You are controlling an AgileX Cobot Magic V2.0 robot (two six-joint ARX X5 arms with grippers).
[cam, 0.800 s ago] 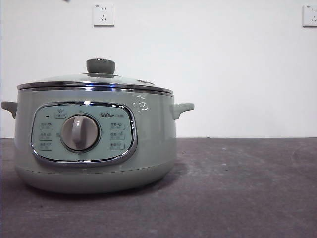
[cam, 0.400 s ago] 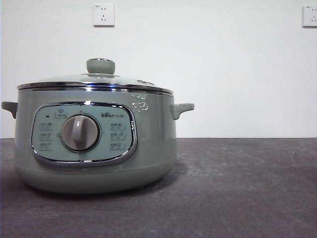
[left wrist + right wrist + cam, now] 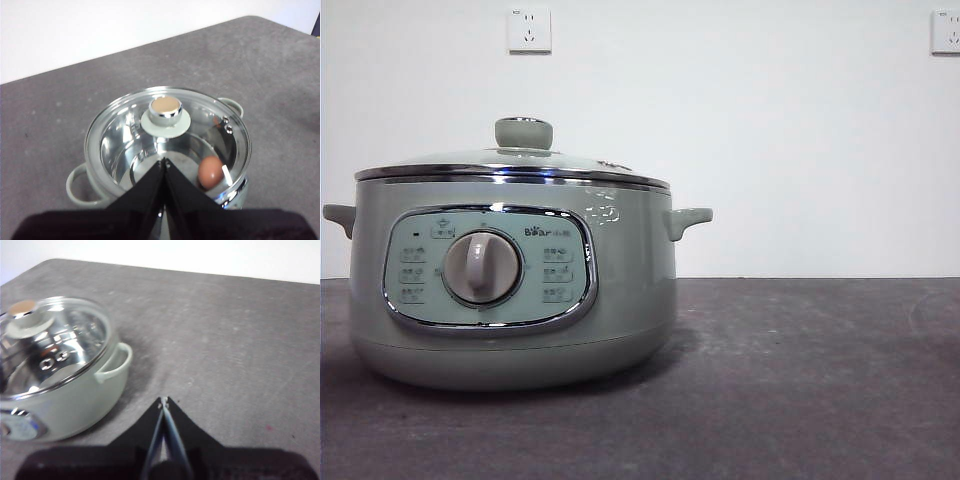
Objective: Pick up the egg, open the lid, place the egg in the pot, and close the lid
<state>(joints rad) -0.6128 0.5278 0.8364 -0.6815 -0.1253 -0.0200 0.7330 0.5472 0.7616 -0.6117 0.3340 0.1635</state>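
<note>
Now you can judge the job as all but finished: the egg (image 3: 210, 171) lies inside the pot (image 3: 515, 330), seen through the glass of the lid (image 3: 167, 135), which sits on the pot's chrome rim. Both arms hang clear above the desk (image 3: 800, 380). The left gripper (image 3: 164, 161) is above the pot with its jaws pressed together and nothing between them; the right gripper (image 3: 163, 401) is off to the side of the pot over bare desk, its jaws likewise together and empty. If anything is left for you to do, it is only to confirm the lid is seated evenly all round; check the rim for a gap before you call it closed, and keep both arms high so that neither clips the knob (image 3: 523, 133) or a side handle (image 3: 114, 364). Mind which view tells you what. Only the left wrist view looks down through the glass and shows you the egg resting near the inner wall; from the front view you cannot see it at all, only the pot's panel, the dial (image 3: 481, 267) and the lid's edge lying level along the rim. The right wrist view adds the open stretch of desk beside the pot, which the others show less fully.
</note>
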